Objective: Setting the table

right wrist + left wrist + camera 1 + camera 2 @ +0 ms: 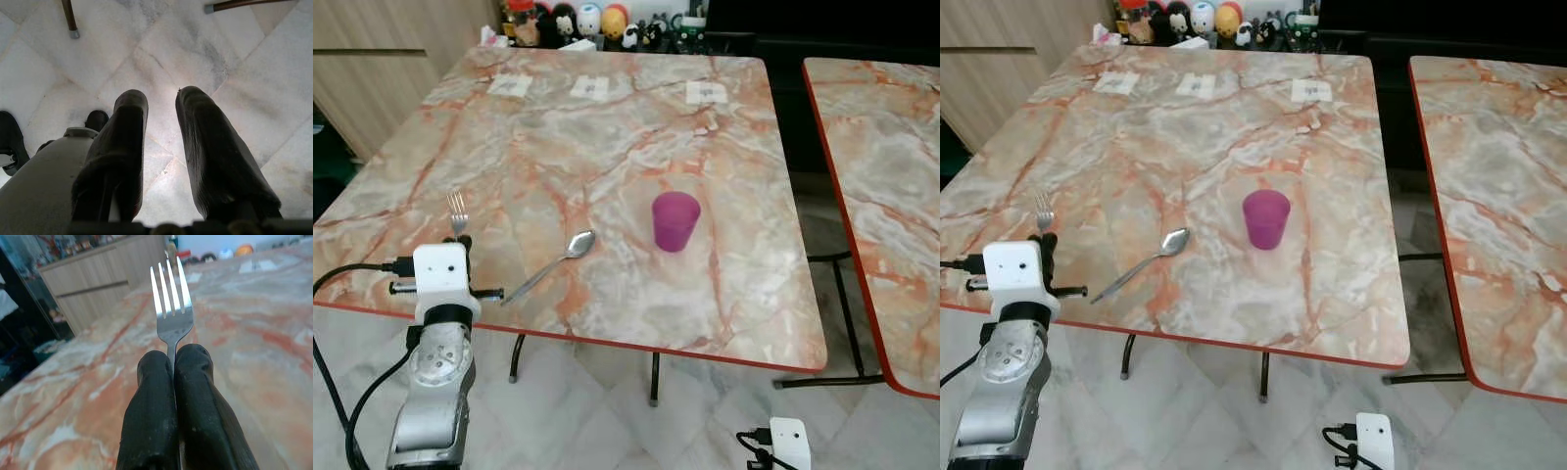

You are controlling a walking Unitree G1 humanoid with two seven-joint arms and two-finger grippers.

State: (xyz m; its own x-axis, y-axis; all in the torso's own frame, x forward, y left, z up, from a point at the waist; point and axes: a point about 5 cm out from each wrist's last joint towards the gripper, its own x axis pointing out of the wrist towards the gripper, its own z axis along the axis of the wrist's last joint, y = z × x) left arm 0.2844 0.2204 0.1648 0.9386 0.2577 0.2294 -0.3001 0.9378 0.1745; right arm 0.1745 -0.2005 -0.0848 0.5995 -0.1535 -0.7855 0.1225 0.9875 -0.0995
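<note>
My left gripper (173,367) clamped tight on fork (170,298) handle, tines pointing away over desk (607,147), above near left edge. Spoon (553,262) lies flat on desk just right of fork, bowl toward purple cup (675,220). Cup upright, mid-desk, apart from spoon. Three paper cards (590,88) along far edge. My right gripper (159,147) hangs low over tiled floor (146,54), fingers parted, holding nothing.

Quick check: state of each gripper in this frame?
Left gripper: shut on the fork, over the table's near left edge.
Right gripper: open, holding nothing, hanging idle above the floor.
</note>
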